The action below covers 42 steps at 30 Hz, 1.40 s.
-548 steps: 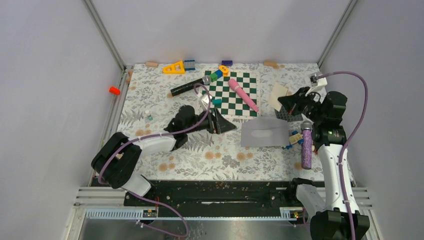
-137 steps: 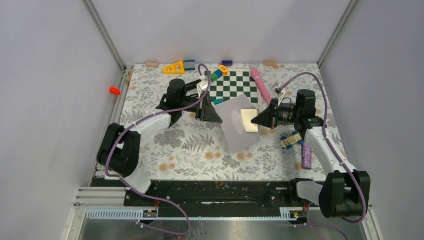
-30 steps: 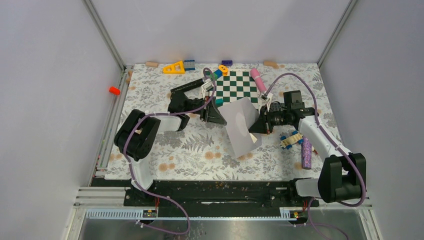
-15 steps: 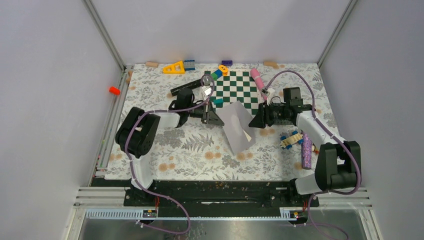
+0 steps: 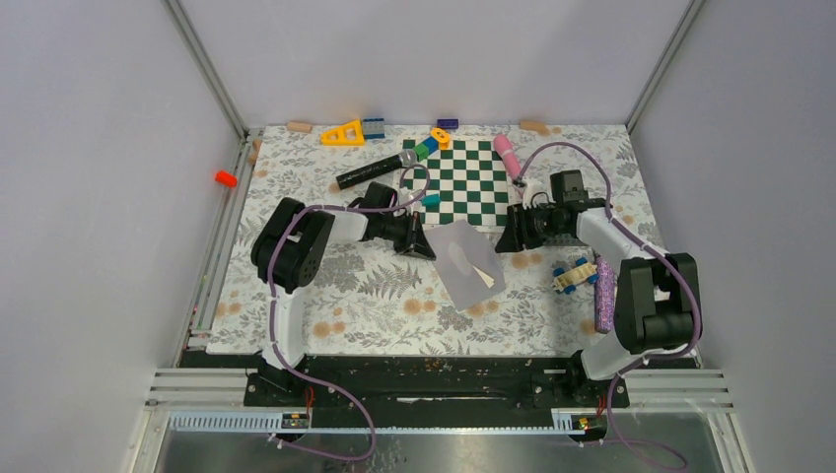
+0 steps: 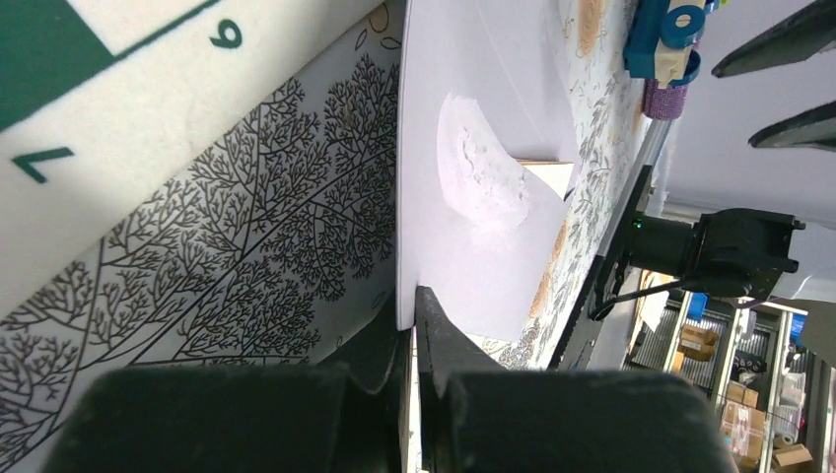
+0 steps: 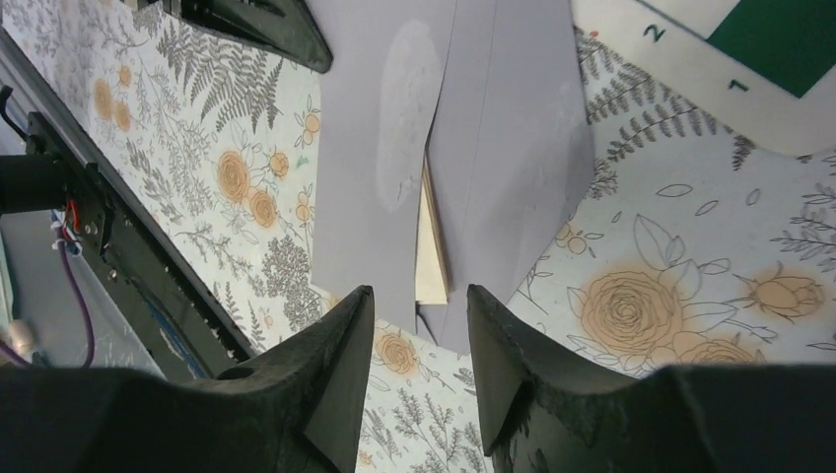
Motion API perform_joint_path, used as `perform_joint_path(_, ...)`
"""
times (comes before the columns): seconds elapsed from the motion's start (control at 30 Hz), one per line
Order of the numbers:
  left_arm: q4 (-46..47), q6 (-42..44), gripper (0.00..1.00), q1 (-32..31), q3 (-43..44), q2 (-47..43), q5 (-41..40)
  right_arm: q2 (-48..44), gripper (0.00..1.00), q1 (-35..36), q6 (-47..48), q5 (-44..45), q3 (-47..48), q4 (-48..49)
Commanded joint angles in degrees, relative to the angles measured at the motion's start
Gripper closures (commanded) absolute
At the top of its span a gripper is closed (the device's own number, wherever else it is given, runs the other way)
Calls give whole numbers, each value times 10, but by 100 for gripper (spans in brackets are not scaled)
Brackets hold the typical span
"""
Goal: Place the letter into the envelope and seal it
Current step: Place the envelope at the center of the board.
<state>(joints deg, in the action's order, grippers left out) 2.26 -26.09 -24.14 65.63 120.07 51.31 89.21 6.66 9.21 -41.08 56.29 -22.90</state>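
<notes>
Top external view: we are watching the left gripper [image 5: 418,241] at the left of the scene, its jaws pressed together on the far-left edge of the plain light grey flat paper envelope [image 5: 465,264]. The envelope is lying on the floral-print tablecloth [image 5: 375,296], just near of the green-and-white checked board [image 5: 463,177]. The left wrist view is showing the black fingers [image 6: 444,345] clamping only a thin margin of the sheet.

We are judging the envelope to be very light, thin and limp. It looks quick to crease and likely to slide over the cloth, so an edge or corner is the place to take it, with the other side pressed flat. Its long axis is running from the board towards the arms, leaning right as it comes nearer.

A sliver of the cream paper letter [image 7: 430,258] is peeking out between two grey layers at the near end, so we are reading the sealing as not yet done.

At the right, the right gripper [image 5: 508,241] is standing with its jaws apart, holding nothing, just beside the envelope's right edge. It is hovering, not touching.
</notes>
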Motion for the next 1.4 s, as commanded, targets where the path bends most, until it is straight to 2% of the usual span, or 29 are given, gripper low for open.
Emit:
perform_joint_path(0.0,-54,40,100,-2,19,3,-66,22,53,26,20,7,34,-67)
perform_joint_path(0.2,-53,32,100,-4,11,-3,-78,55,53,68,-3,49,40,-104)
perform_joint_path(0.37,-49,25,100,-11,11,0,-79,86,53,72,-42,56,37,-111)
perform_joint_path(0.57,-47,24,100,-13,8,3,-75,115,51,81,-61,106,49,-115)
perform_joint_path(0.9,-50,22,100,-13,8,4,-73,172,51,96,-55,88,86,-120)
perform_joint_path(1.13,-51,21,100,-13,10,6,-68,190,61,96,-41,42,96,-137)
perform_joint_path(1.3,-51,21,100,-13,11,9,-59,178,76,96,-28,16,95,-141)
perform_joint_path(1.37,-51,21,100,-13,13,10,-57,170,86,95,-25,15,93,-142)
